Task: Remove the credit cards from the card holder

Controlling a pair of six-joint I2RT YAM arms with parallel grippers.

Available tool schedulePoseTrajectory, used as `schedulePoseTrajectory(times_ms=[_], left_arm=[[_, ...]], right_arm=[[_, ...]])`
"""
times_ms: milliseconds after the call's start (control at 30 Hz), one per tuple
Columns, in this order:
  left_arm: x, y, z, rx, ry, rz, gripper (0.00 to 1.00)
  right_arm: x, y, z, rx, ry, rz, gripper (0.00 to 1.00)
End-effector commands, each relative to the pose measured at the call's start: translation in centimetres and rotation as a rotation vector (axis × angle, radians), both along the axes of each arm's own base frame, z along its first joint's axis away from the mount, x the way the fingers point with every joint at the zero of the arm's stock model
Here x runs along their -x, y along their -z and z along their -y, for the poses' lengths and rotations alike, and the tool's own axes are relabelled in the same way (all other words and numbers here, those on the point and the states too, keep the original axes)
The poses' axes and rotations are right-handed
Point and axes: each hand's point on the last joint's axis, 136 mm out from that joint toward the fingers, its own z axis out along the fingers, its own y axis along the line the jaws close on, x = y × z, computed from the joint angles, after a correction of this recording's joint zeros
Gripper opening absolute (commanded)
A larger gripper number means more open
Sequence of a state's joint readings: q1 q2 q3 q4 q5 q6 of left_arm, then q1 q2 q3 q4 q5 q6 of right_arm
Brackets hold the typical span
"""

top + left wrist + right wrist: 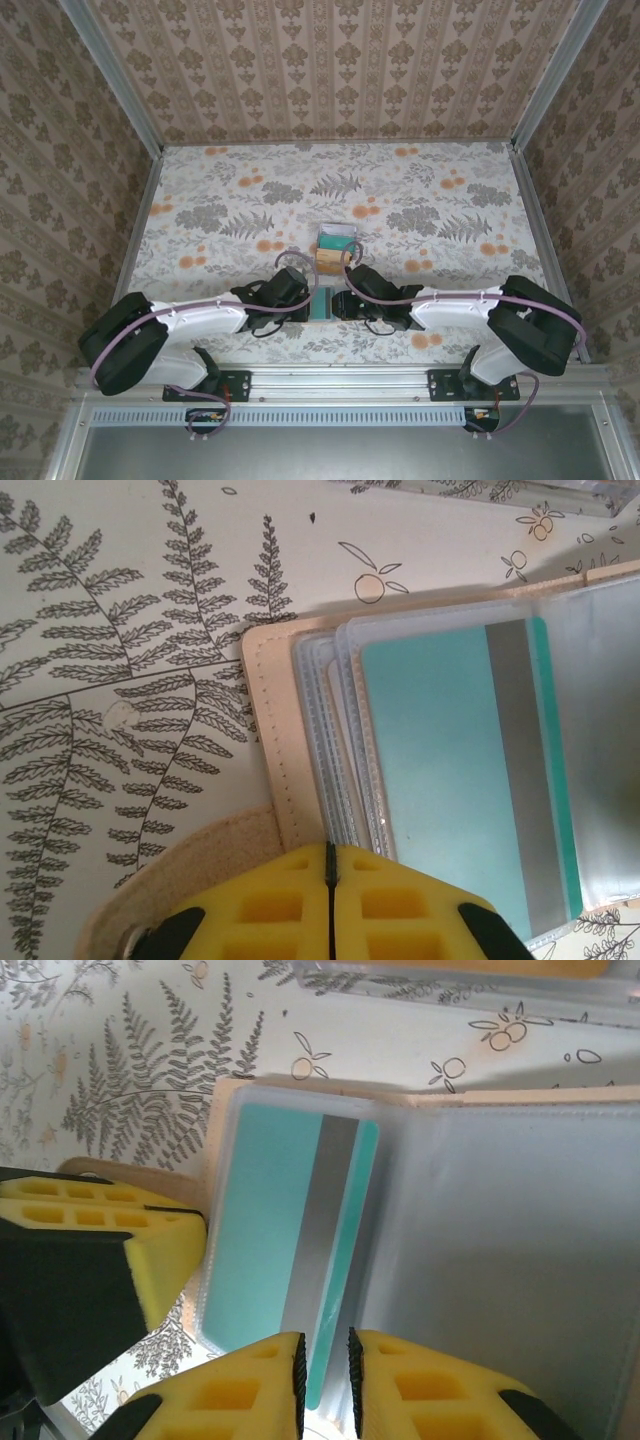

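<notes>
1. My left hand (330, 905) is pressed together, pad flat against pad. It sits at the left edge of the card holder (268, 730), where the tan cover and the stacked clear sleeves (322, 740) run in under my fingertips. I judge it is nipping that edge to anchor the holder.
2. My right hand (325, 1375) has only a narrow slot between its pads. The lower end of the teal card (265, 1220) sits in that slot, but the pads do not look closed onto it yet.
3. The card holder lies open and flat on the flowered table (120, 630), between my two hands and near the arm bases. The teal card, with its grey stripe (320, 1230), is in the front sleeve of the left leaf. I can make out no card in the right leaf.
4. I expect the card to be light, stiff and slick, and the sleeve around it soft and clingy. I should take the card by its short end, pads on the two flat faces, and draw it straight along its length.
5. The holder looks light and floppy, so it will likely lift with the card unless my left hand pins it down.
6. Farther out on the table lie a teal piece (337, 238) and an orange-tan piece (330, 260), probably cards.
</notes>
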State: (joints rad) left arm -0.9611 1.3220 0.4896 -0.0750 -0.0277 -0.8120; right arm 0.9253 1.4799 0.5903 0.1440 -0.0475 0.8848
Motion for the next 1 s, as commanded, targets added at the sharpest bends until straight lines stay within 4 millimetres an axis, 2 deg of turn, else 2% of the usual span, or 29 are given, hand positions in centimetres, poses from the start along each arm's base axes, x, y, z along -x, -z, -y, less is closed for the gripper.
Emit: schedulePoseTrajectory(times_ms=[0,100,467,967], left_arm=[[0.4,0.8,-0.3,-0.026,-0.009,-0.008,0.06],[0.5,1.0,-0.4,-0.039,-0.013,-0.009,0.03],[0.6,1.1,-0.4,-0.047,-0.017,-0.009,0.00],[0.7,1.2,-0.3,-0.050,-0.015,-0.009,0.00]], right_arm=[[-0.8,-0.6,-1.0,-0.050,0.022,-0.016,0.22],[-0.8,0.0,-0.9,-0.047,0.027,-0.034,0.22],[-1.0,1.2,-0.7,-0.046,0.043,-0.067,0.21],[-1.1,1.0,-1.5,-0.101,0.028,-0.079,0.21]])
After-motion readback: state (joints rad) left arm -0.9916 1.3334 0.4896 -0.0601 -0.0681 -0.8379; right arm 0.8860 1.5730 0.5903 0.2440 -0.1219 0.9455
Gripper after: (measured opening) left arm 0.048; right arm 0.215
